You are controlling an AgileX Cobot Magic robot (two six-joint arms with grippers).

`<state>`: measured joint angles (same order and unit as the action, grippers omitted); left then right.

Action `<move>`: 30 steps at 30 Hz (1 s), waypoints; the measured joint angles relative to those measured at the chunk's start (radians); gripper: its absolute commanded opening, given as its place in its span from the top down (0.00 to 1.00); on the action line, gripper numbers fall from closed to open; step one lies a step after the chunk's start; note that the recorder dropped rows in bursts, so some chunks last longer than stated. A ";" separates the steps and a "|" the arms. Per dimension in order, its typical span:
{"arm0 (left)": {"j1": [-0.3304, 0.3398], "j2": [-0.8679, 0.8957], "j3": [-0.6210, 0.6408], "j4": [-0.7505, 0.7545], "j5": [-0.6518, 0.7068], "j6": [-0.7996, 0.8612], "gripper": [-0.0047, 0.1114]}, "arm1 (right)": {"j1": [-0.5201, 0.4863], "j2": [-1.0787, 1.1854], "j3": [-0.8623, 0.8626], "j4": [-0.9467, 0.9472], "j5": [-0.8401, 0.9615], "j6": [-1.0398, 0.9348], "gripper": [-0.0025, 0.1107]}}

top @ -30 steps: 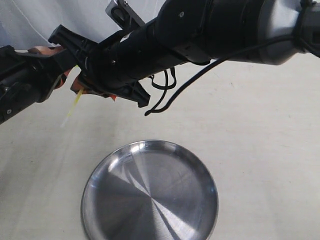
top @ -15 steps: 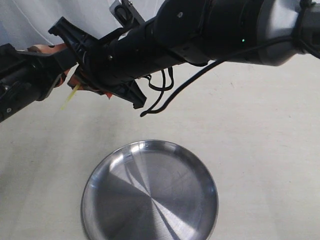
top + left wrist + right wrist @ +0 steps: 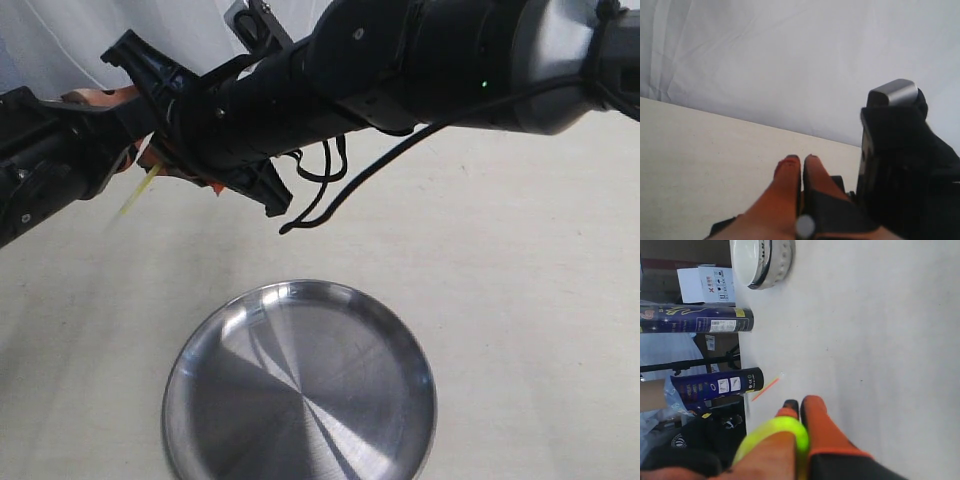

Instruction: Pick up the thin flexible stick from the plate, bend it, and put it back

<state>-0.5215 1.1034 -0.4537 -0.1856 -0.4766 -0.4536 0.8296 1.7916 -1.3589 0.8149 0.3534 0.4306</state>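
Both arms meet high at the back left of the exterior view, well above the silver plate. The thin yellow stick hangs down-left from where the orange fingertips come together. My left gripper is shut, and the stick's whitish round end shows between the finger bases. My right gripper is shut on a blurred, curved yellow-green stretch of the stick. A thin orange-yellow line with a pale tip lies beyond those fingertips. I cannot tell whether it is the stick's free end.
The right arm's black body crosses the top of the scene, trailing a loose cable. A white bowl, two dark blue tubes and a small box stand at the cream table's edge. White cloth backs the table.
The right gripper has shifted slightly up, while the left has stayed still. The stick's hanging free end has swung up and left, and shows shorter than a second ago.
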 measured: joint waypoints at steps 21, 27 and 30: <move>-0.017 0.009 0.015 0.049 0.161 -0.061 0.56 | -0.036 0.002 -0.018 -0.050 -0.186 0.012 0.99; -0.017 -0.007 0.015 0.043 0.176 -0.062 0.56 | -0.053 0.002 -0.018 -0.065 -0.186 0.014 0.99; -0.017 -0.019 0.015 0.043 0.203 -0.062 0.56 | -0.089 0.002 -0.018 -0.080 -0.173 0.014 0.99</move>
<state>-0.5382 1.0843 -0.4391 -0.1424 -0.2739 -0.5161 0.7405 1.7937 -1.3766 0.7352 0.1804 0.4445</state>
